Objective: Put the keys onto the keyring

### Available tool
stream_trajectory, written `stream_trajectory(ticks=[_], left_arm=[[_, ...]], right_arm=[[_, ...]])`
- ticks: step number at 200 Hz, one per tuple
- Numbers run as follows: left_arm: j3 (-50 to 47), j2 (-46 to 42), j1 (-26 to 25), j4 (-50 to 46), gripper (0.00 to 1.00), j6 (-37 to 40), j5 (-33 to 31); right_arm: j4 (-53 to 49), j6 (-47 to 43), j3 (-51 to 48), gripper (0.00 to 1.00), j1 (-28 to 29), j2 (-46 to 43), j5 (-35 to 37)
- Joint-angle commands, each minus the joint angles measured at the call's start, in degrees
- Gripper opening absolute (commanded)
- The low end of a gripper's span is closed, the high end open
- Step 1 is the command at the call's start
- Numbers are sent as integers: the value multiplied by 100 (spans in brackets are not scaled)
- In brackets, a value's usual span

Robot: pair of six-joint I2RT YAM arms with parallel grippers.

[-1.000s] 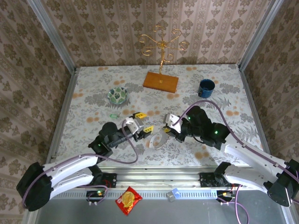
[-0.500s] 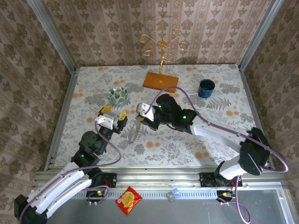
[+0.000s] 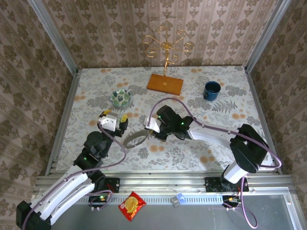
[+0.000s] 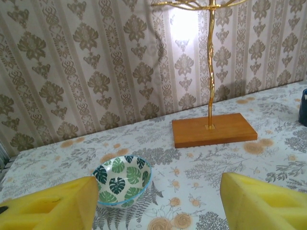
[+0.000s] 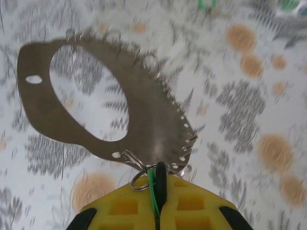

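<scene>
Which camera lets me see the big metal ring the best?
The right wrist view. The keyring looms close there, its wide hole and the little loops along its edge plain though slightly blurred, and the yellow fingers pinch its near edge. The top view shows it as a small grey loop.

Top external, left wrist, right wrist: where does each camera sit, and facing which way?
Top external: high behind the bases, looking down on the table; left arm and right arm show.
Left wrist: raised above the table, facing the back wall past bowl and stand; left fingers at bottom corners.
Right wrist: looking down at the keyring; right fingers grip it.
Shared: top and right wrist show the keyring.
</scene>
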Motion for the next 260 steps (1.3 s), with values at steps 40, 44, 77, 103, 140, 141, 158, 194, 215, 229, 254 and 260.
stream_trajectory(ticks=[40, 44, 77, 103, 140, 141, 158, 194, 215, 229, 254, 260], left_arm=[[15, 252, 70, 447, 69, -143, 288], [13, 263, 76, 455, 69, -123, 297], [88, 404, 105, 416, 70, -34, 399], [160, 544, 114, 413, 71, -49, 478], [448, 801, 139, -4, 67, -2, 463], [461, 811, 140, -16, 67, -10, 464], [576, 919, 141, -162, 64, -44, 519], [757, 1237, 141, -349, 66, -278, 897], [893, 1575, 147, -484, 66, -612, 1161], [1055, 1798, 149, -717, 66, -880, 1344], [1287, 2115, 149, -1194, 65, -1451, 1628], [1312, 2172, 141, -1284, 63, -1618, 1704]], right_arm=[[-1119, -542, -747, 4, -65, -546, 1005], [-1181, -587, -774, 5, -67, -546, 1076], [-1515, -967, -952, 11, -65, -504, 1641], [-1783, -1211, -978, 27, -78, -541, 1819], [-2299, -1332, -797, 39, -324, -1015, 1544], [-2318, -1332, -787, 39, -335, -1031, 1510], [-2209, -1109, -742, 43, -489, -1565, 1089], [-297, 839, -1340, 57, -786, -2755, 489], [561, 2641, -1846, 57, -796, -2988, 273], [482, 3564, -1944, 56, -785, -2953, 241], [-77, 5445, -1904, 51, -785, -2701, 617], [-98, 5614, -1907, 50, -791, -2630, 454]])
